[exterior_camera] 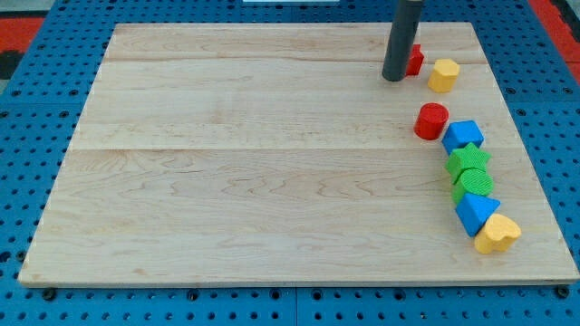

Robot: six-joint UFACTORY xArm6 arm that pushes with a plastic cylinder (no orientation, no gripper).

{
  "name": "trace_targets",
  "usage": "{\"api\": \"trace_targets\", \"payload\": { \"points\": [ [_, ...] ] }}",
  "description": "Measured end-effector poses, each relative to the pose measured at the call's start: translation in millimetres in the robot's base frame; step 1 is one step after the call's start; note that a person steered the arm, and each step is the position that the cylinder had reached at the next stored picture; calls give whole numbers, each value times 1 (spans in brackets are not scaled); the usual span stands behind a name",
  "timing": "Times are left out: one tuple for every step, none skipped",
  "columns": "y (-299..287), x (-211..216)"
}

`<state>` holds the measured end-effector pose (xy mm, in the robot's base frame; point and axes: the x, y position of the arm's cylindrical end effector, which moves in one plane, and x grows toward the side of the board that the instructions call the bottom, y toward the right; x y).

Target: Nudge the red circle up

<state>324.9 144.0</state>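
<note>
Seven blocks counted on the bench (227, 181): two red, two yellow, two green, two blue... recount: eight. The red circle (431, 120) is seen at the view's right, touching a blue block (463, 136). My tip (394, 78), a bare rod holding nothing, is placed above it beside a second red block (414, 61); a yellow block (443, 75) is near.

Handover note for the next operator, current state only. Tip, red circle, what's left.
My tip is down on the board near the view's top right, beside a partly hidden red block and left of the yellow block.
The red circle sits below and to the right of the tip, apart from it, right by the blue block.
No contact with the circle is visible.
Left: bring the tip under the circle, push toward the view's top.
</note>
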Motion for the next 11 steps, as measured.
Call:
{"api": "trace_targets", "payload": {
  "points": [
    [13, -12],
    [12, -55],
    [17, -51],
    [-42, 1],
    [-75, 64],
    [-46, 134],
    [26, 154],
    [18, 118],
    [32, 85],
    [34, 109],
    [42, 118]
  ]
}}
